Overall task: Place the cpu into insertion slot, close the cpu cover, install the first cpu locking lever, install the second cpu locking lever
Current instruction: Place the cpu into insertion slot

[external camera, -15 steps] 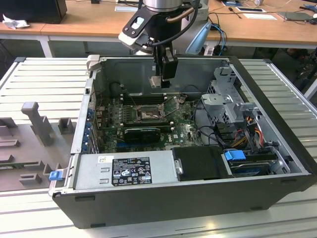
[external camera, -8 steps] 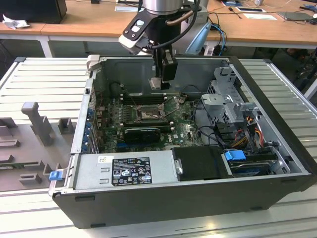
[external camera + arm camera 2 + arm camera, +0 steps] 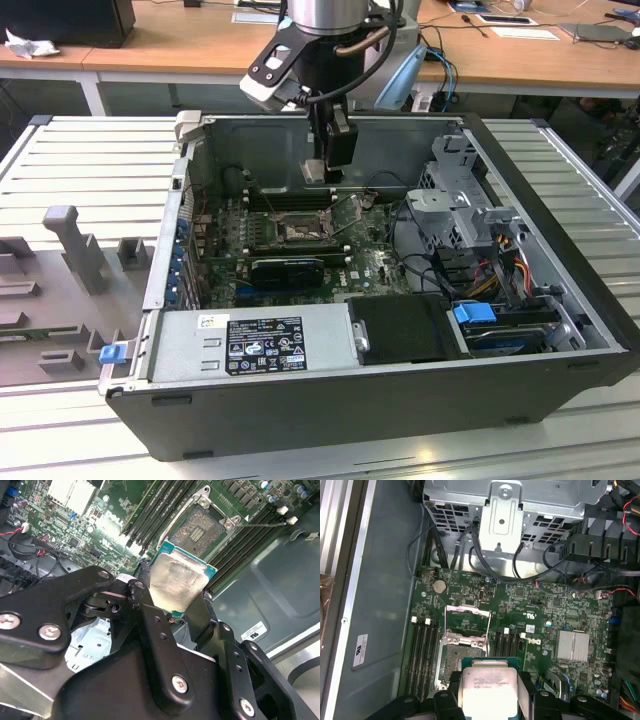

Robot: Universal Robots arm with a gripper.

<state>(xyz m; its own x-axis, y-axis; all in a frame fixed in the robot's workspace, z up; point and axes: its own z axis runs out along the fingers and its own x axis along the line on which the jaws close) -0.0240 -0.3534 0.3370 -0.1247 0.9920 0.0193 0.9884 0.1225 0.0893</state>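
- Nearest the lens in both wrist views: the black linkage of the end effector (image 3: 172, 600), its two fingers (image 3: 145, 587) closed to chip width on opposite edges of the cpu (image 3: 180, 580). Nothing else is held.
- The cpu (image 3: 489, 684) sits flat between the fingers (image 3: 527, 692), pale metal top facing the cameras, green edge showing on one side.
- The cpu is held in the air, apart from the board and not yet seated.
- Key relation: the insertion slot (image 3: 452, 657) lies below the end effector (image 3: 489, 697) and slightly off to one side. The chip overlaps the slot's near rim in the first wrist view, not centred over it.
- The chip is square, so there is no long axis. Its edges run roughly parallel to the slot's rim and to the memory slots (image 3: 422, 650) flanking it.
- The slot (image 3: 202, 527) is bare, its contact field exposed.
- The cpu cover (image 3: 465, 616) lies flipped open at the slot's far side, clear of the descent path.
- Exterior view: the arm (image 3: 325, 25) comes down near vertical into the open computer case (image 3: 400, 400) on the bench (image 3: 90, 150).
- There the end effector (image 3: 322, 168) hangs above the motherboard (image 3: 375, 265) near the case's back wall. The slot (image 3: 298, 232) lies lower in that view and a little to its left.
- Judgement: a short lateral correction, then straight down.
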